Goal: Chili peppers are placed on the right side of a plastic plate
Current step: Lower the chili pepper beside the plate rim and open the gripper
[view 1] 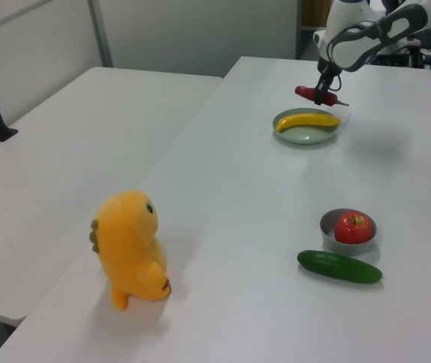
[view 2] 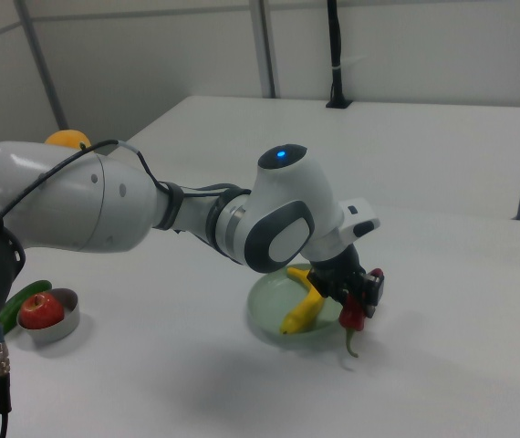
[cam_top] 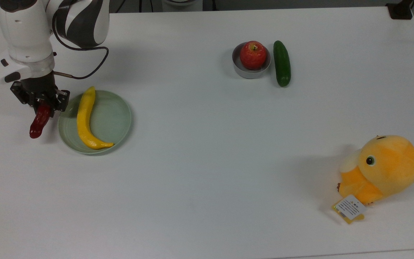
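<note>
In the top view, at the far left of the white counter [cam_top: 207,162], the gripper [cam_top: 41,104] is closed on the red chili pepper [cam_top: 38,122], which is held just beside the top view's left rim of the pale green plastic plate [cam_top: 115,120]. A yellow banana [cam_top: 84,120] is laid inside this plate. Further to the right, a red apple [cam_top: 253,54] is seen in a small grey bowl [cam_top: 243,70], with a dark green cucumber [cam_top: 281,63] just beside it. Near the top view's right edge, an orange plush toy [cam_top: 381,169] is placed.
</note>
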You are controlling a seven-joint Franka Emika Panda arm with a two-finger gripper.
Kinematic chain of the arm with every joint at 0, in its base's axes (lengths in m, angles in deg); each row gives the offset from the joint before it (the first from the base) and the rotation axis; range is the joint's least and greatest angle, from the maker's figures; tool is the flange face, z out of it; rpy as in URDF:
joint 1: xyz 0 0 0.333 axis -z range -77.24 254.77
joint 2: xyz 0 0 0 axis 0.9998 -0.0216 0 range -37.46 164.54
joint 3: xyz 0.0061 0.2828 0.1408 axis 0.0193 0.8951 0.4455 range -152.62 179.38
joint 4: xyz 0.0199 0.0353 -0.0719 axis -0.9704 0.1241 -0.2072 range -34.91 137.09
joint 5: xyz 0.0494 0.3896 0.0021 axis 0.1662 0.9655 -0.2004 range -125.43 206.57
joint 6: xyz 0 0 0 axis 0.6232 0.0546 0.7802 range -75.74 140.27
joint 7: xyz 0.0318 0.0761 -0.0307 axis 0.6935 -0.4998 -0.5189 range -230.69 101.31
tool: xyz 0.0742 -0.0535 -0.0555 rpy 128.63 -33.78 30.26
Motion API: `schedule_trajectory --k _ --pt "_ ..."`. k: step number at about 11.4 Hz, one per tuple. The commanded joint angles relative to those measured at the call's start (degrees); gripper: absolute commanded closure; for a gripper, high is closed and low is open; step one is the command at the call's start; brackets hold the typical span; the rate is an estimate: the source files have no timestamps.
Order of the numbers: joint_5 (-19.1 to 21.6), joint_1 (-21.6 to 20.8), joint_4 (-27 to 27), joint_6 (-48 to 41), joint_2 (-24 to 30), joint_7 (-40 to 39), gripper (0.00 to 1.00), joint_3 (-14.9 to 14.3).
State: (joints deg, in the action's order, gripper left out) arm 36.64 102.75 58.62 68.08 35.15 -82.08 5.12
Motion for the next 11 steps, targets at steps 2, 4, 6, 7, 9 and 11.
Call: schedule_trajectory --k 2,4,6,7,9,11 --pt "1.3 -0.5 -0.7 0.7 -0.3 -1.0 0.00 -0.5" --pt "1.5 -0.6 -0.7 0.7 -0.3 -0.6 0.00 -0.4" --pt "1.4 -0.6 -0.7 0.4 0.1 -0.7 0.00 -0.5" --pt "1.4 -0.6 -0.7 -0.1 0.4 -0.6 0.00 -0.4" --pt "1.5 -0.7 -0.4 -3.2 3.2 1.0 0.00 -0.4" --pt "6.5 -1.0 -0.3 -6.2 7.1 6.0 0.00 -0.4"
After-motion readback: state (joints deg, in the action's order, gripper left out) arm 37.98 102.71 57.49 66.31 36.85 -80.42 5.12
